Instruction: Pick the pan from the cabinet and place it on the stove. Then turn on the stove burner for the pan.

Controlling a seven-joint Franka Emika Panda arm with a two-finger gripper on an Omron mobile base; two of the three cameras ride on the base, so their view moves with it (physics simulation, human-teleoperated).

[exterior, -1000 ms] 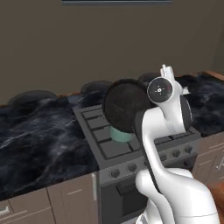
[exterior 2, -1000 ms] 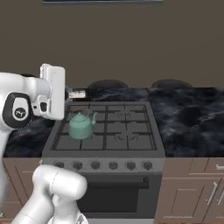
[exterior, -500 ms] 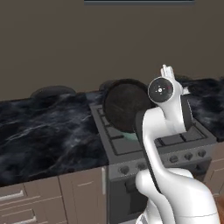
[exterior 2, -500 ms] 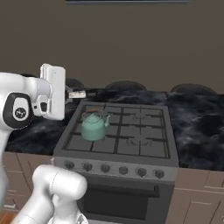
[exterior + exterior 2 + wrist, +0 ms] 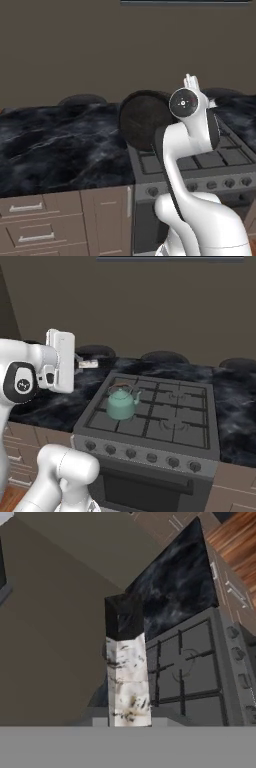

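Black pan [image 5: 144, 120] is off the shelf and in the air, carried on edge with its round face turned toward the left base camera, just out past the hand and above the stove's [image 5: 165, 411] left side. Gripper [image 5: 127, 714] is clamped nearly shut on the pan's handle [image 5: 126, 662]: in the hand view the worn pale grip runs straight out from between the fingers to a black end. In the right base view the same handle [image 5: 89, 363] sticks out beside the wrist.

Status, judged from this:
- Pick from cabinet: done, pan is held.
- Place on stove: not done. Pan is clear of the grates and not level.
- Burner knob: untouched as far as I can tell; no flame visible.

Below and ahead of the hand: teal kettle [image 5: 120, 403] sits on the front-left burner, so that spot is taken. The other burners look free. Knob row [image 5: 150, 457] runs along the stove's front edge, below the hand.

Left: rotate the pan flat, lower onto an open burner, release, then turn the matching knob.
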